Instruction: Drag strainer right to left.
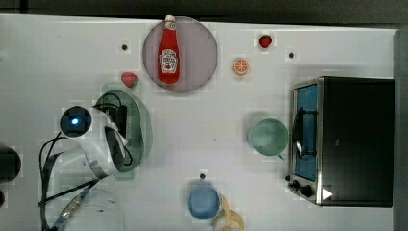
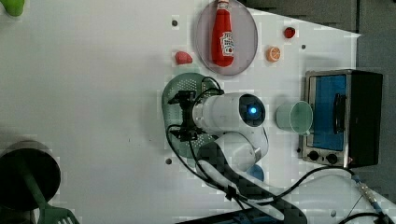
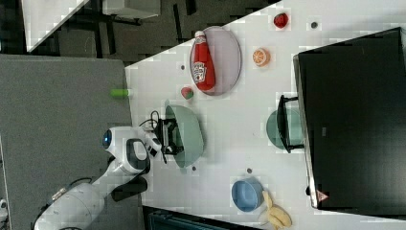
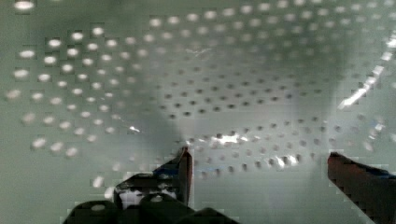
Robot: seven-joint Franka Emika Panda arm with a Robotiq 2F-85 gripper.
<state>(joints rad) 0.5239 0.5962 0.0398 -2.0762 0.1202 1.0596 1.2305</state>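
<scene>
A: Gripper (image 4: 259, 161) fingers are apart, nothing between them, tips down inside the strainer (image 4: 196, 70). Wrist view has perforated wall all round, one finger (image 4: 180, 170) low centre, the other at lower right of frame.

B: Where's the strainer sitting?

A: Left-centre of the top view (image 1: 139, 125), just below the small red strawberry (image 1: 129, 79) and lower left of the grey plate (image 1: 202, 53) carrying the ketchup bottle (image 1: 169, 50). In the left view the strainer (image 2: 175, 95) is mid-frame, partly under the arm (image 2: 229, 114).

B: Why spread and not pinching the rim?

A: My read: you're hooking, not lifting. Spread fingers pushed against the inside wall let you shove it along the table (image 1: 57, 57) w/o a grasp. Whether a tip actually touches the wall, can't tell.

B: Arm pose?

A: Wrist bent over, hand pointing down into the bowl; right view shows the gripper (image 3: 167, 136) at the strainer's (image 3: 189, 132) left edge, arm body (image 3: 127, 153) further left, base at lower left of frame. Cables hang off the wrist.

B: Progress?

A: Judging by position, it's already far from the mint cup (image 1: 268, 137) and toaster oven (image 1: 344, 139) on the top view's right, so prob late in the drag. Blue bowl (image 1: 204, 202) and banana (image 1: 231, 219) at bottom centre are well apart from the path.
</scene>
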